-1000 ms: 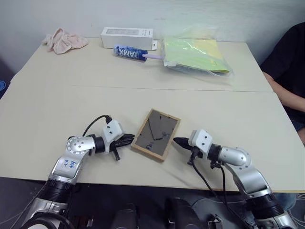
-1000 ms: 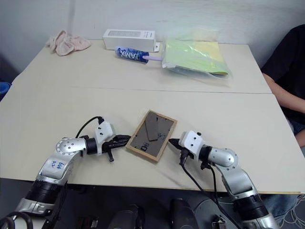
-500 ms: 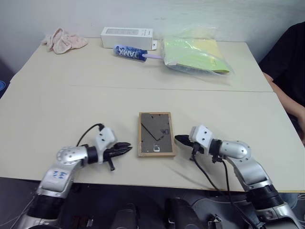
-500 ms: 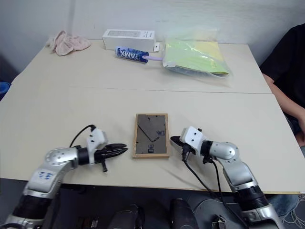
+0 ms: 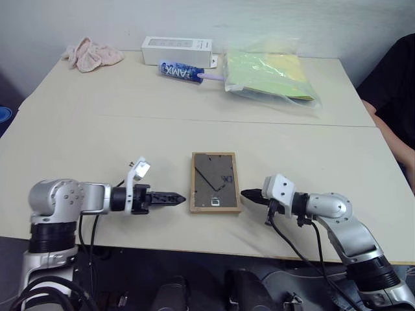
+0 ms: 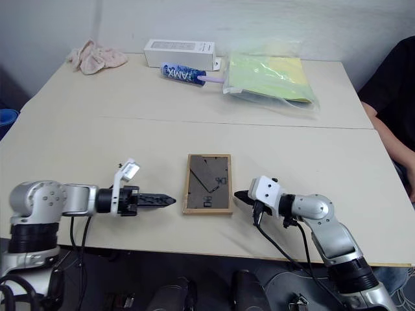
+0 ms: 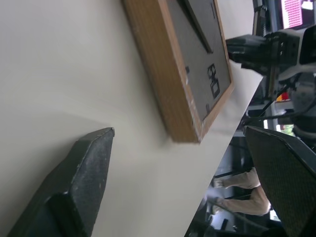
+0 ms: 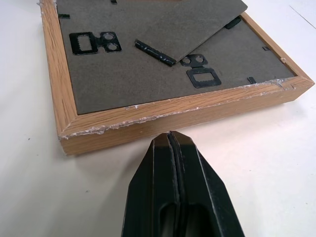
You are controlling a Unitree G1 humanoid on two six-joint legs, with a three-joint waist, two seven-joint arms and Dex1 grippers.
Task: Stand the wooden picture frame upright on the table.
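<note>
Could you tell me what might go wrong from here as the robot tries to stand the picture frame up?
The wooden picture frame lies flat, back up, near the table front edge; a push could slide it off. The right hand is shut, its tip just short of the frame's side, so it may only nudge the frame. The left hand is open beside the other side; with the frame flush on the tabletop, its fingers may fail to get under the wood.

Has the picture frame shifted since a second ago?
Yes. The wooden picture frame has turned from skewed to square with the table's seam line, still lying back-up between the left gripper and the right gripper.
</note>
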